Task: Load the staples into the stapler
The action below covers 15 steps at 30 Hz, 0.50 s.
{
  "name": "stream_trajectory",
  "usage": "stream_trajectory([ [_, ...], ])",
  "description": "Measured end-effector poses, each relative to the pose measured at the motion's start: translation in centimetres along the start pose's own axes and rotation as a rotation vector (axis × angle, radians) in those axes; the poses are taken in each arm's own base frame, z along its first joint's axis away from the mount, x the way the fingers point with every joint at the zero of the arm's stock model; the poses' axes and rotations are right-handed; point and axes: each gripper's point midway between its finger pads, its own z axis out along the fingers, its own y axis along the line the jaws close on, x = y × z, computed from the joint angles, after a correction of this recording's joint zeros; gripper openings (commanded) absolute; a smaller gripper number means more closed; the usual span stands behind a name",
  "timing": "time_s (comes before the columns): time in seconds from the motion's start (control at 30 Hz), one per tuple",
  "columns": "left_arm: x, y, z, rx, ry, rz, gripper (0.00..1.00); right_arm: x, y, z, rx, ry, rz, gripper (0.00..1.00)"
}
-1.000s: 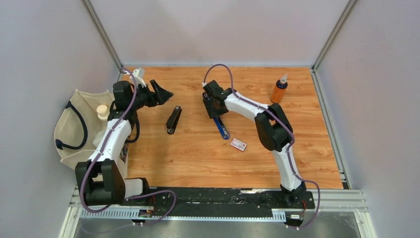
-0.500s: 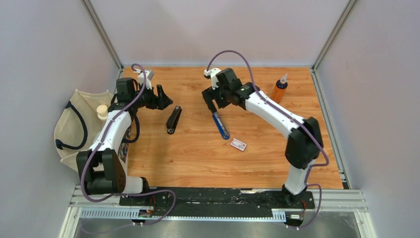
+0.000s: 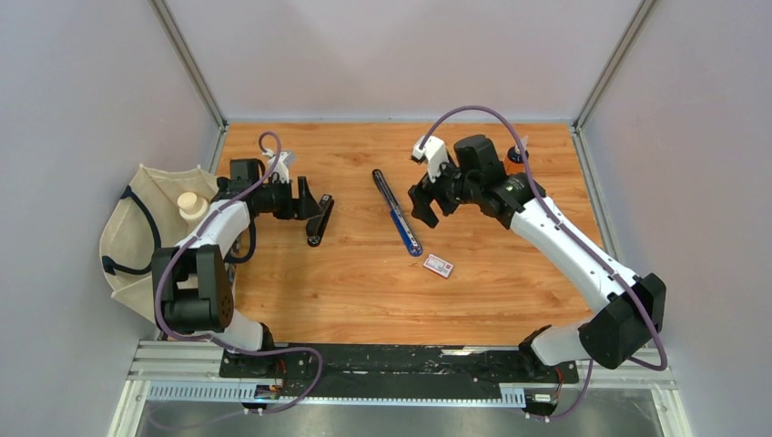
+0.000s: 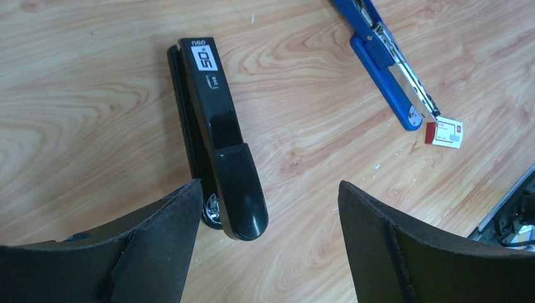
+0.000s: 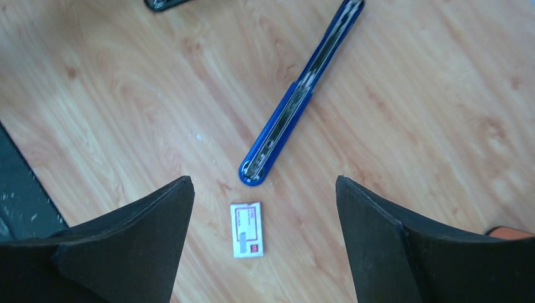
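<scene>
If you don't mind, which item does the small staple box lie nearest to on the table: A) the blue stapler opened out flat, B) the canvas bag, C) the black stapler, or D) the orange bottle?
A: the staple box lies just past the rounded near end of the blue stapler, close beside it but not touching.

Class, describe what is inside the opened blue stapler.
The blue stapler lies opened flat, baring a silvery metal channel along its length. Whether it is loaded is too small to tell; its underside is hidden.
</scene>
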Motion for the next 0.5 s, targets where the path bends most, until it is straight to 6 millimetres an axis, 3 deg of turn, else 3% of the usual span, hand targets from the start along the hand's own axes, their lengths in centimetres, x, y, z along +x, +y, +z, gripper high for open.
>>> stream_trajectory([
  [0.17, 1.5, 0.3, 0.8, 0.004, 0.053, -0.032, 0.87, 3.3, 1.6, 0.6, -0.087, 0.08, -0.014, 0.87],
  [0.5, 4.1, -0.1, 2.4, 0.039, 0.147, -0.048, 0.87, 4.2, 1.5, 0.7, -0.116, 0.089, -0.029, 0.87],
])
